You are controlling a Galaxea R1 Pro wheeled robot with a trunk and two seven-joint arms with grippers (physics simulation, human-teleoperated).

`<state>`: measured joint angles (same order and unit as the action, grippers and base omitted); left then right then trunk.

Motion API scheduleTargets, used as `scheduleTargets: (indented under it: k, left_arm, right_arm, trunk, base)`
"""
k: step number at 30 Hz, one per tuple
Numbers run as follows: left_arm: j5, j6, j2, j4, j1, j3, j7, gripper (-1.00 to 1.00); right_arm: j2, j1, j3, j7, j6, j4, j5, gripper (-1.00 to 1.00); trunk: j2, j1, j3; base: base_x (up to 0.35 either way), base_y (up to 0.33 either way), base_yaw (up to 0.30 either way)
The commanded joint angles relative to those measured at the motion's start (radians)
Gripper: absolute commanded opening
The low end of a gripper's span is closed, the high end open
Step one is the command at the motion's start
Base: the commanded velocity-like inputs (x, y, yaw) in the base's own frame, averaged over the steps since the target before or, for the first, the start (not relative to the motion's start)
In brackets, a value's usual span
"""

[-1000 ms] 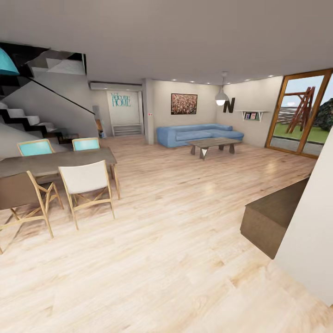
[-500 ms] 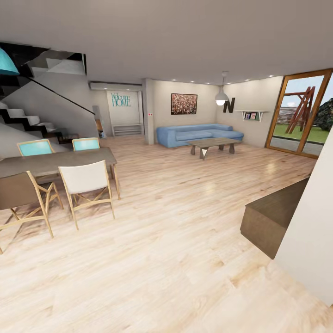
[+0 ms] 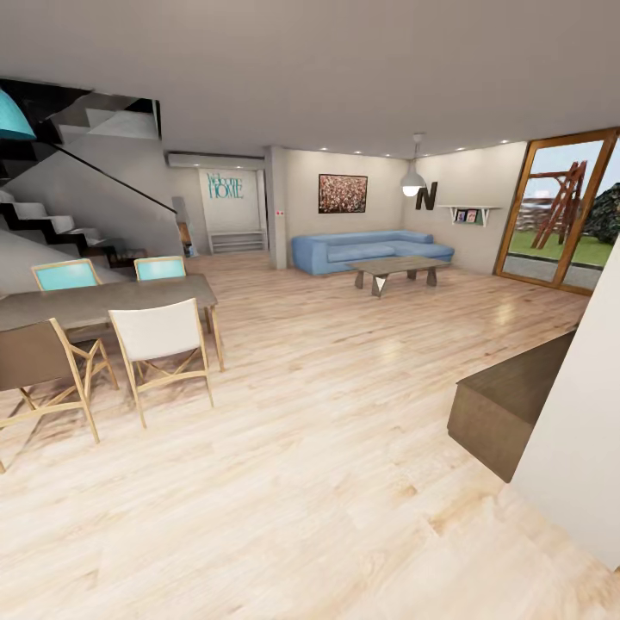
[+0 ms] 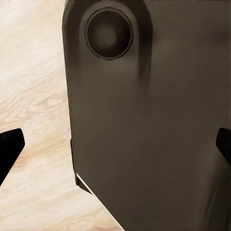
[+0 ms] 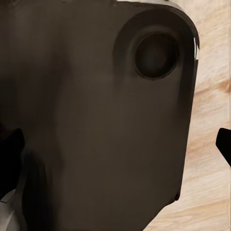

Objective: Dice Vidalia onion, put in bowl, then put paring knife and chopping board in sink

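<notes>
- The head view looks over a living and dining room, not a kitchen; at the left a dark staircase (image 3: 77, 198) climbs the wall, and below it a wooden dining table (image 3: 103, 301) stands with a white-backed chair (image 3: 159, 340) and two turquoise chairs (image 3: 69, 275) round it
- In the middle a pale plank floor (image 3: 327, 448) runs back to a blue sofa (image 3: 366, 250) with a low coffee table (image 3: 400, 271) just before it; a framed picture (image 3: 343, 193) hangs on the wall above the sofa
- At the right a glazed door (image 3: 564, 215) opens onto a garden, and a dark brown low cabinet (image 3: 508, 413) juts from behind a white wall edge
- The Vidalia onion, sink, chopping board, paring knife and bowl lie somewhere beyond these pictures; where they are cannot be told from here
- As a judgement only: the onion is likely light, firm and smooth-skinned, so it may roll or slip; a hold across its widest part should suit best; the knife wants taking by its handle, the board by an edge near its slot
- The left gripper (image 4: 115, 149) hangs folded close against a dark body panel (image 4: 154, 120), pointed down towards the floor; its dark fingertips (image 4: 9, 144) sit at opposite edges of the wrist picture, so the pincer stands wide apart and holds nothing
- The right gripper (image 5: 115, 149) mirrors this pose against its own dark panel; one fingertip (image 5: 225, 142) shows clearly, the other is lost in shadow, yet the pincer looks spread apart and empty
</notes>
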<state>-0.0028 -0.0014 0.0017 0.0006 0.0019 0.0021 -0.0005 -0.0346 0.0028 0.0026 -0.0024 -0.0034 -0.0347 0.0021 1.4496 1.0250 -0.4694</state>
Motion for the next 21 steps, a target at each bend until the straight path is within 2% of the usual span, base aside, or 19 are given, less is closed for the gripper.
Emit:
scheduleTargets:
  k: [1,6,10,18,21]
  left_arm:
    - [0.000,-0.001,0.001,-0.001,0.000,0.000,-0.002,1.00]
    - [-0.001,-0.004,0.001,-0.002,0.000,0.000,-0.004,1.00]
    - [-0.002,-0.004,0.001,-0.023,0.000,0.001,-0.004,1.00]
    - [0.000,-0.005,0.001,-0.091,0.000,0.002,0.000,1.00]
    - [0.000,-0.005,0.000,-0.165,0.000,0.002,0.000,1.00]
  right_arm:
    - [0.000,0.000,0.000,0.000,-0.014,-0.003,0.000,1.00]
    - [-0.001,0.000,0.000,-0.001,-0.120,-0.004,0.001,1.00]
    - [-0.004,0.000,0.000,-0.001,-0.169,-0.005,-0.002,1.00]
    - [-0.003,0.000,-0.001,0.000,-0.189,-0.006,-0.002,1.00]
    - [0.000,0.000,0.000,-0.001,-0.190,-0.037,0.001,1.00]
  trunk:
    - [0.000,0.000,-0.001]
    - [0.000,0.000,-0.001]
    - [0.000,0.000,-0.001]
    - [0.000,0.000,-0.001]
    - [0.000,0.000,-0.001]
  base:
    - [0.000,0.000,0.000]
    - [0.000,0.000,0.000]
    - [0.000,0.000,0.000]
    - [0.000,0.000,0.000]
    - [0.000,0.000,0.000]
